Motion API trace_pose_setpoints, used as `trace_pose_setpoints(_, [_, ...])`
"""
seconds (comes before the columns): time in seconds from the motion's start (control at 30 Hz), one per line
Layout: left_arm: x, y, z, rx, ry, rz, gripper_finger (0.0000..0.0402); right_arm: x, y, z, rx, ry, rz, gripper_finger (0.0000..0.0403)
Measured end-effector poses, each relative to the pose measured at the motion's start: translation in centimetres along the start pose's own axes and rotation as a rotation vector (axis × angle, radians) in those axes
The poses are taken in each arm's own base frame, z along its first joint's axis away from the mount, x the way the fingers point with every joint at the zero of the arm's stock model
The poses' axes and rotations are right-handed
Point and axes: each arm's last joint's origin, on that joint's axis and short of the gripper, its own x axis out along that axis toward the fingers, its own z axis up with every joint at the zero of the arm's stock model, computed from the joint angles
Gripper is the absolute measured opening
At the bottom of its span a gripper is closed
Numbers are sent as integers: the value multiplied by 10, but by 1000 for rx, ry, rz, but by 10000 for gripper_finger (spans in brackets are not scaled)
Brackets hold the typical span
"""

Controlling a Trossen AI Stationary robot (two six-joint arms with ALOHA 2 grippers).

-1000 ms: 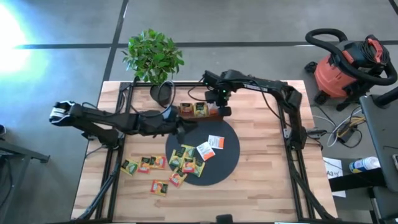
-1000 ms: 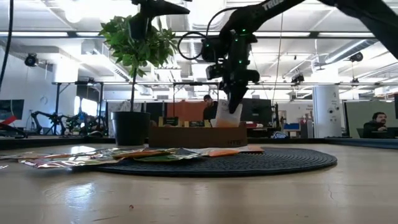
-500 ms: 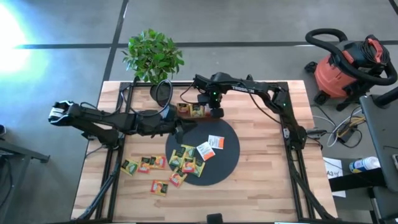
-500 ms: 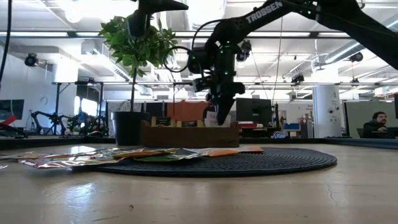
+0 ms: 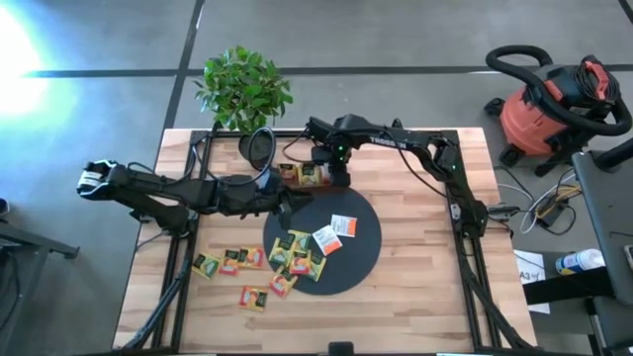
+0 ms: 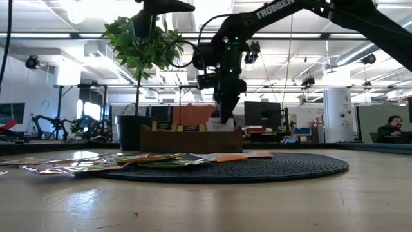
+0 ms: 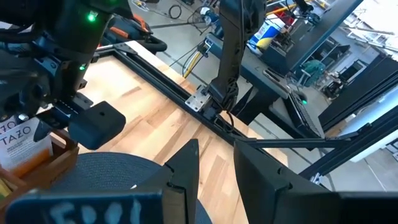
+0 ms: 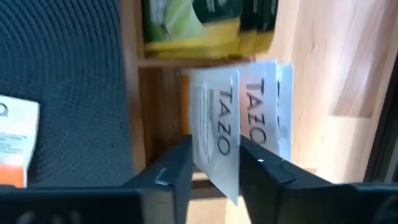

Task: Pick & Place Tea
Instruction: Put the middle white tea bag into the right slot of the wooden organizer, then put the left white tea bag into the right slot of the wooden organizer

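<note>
The wooden tray stands at the far rim of the black disc. My right gripper points down over the tray's right end, open. A white sachet of tea stands in the tray between its fingers, beside another white one and green-yellow ones. More tea lies flat on the disc and on the wood to its left. My left gripper hovers open at the disc's left rim with nothing between its fingers. My right gripper comes from above, its fingers on either side of the white sachet's upper edge. I cannot tell whether they touch it. The sachet leans in the tray's compartment, its lower part down in the tray.
A potted plant stands at the table's far left, just left of the tray. Black frame rails run along the table's sides. Bare wood lies right of the disc. A red vacuum stands off the table.
My right gripper has gone toward the table's left along the far edge and down over the tray with the white sachet. The sachet, which hung clear below the fingers, now stands in the tray. The tray has shifted a little to the left.
</note>
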Motion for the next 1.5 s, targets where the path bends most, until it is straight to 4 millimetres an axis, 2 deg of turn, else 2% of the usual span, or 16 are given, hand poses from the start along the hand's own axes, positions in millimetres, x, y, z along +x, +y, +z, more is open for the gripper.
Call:
trace_pose_setpoints(0.13, [0, 1, -3, 9, 38, -2, 76, -9, 3, 1, 15, -45, 29, 148])
trace_pose_setpoints(0.33, [0, 10, -17, 39, 179, 76, 76, -54, 7, -4, 82, -172, 22, 164])
trace_pose_setpoints(0.47, [7, 14, -25, 51, 219, 107, 76, -72, 17, -21, 142, -185, 52, 164])
trace_pose_setpoints(0.53, [15, 16, -32, 57, 247, 117, 76, -74, 25, -35, 177, -166, 83, 164])
trace_pose_setpoints(0.73, [55, 26, -71, 52, 376, 87, 76, -54, 58, -75, 295, -81, 217, 164])
trace_pose_setpoints(0.87, [79, 38, -100, 43, 455, 127, 76, -44, 95, -86, 343, -124, 367, 164])
trace_pose_setpoints(1.03, [94, 48, -124, 29, 533, 150, 76, -21, 138, -93, 333, -153, 402, 164])
trace_pose_setpoints(1.23, [98, 54, -135, 26, 576, 175, 76, 11, 160, -100, 387, -192, 440, 164])
trace_pose_setpoints(1.5, [93, 59, -130, 67, 554, 267, 76, 19, 185, -88, 314, -359, 513, 147])
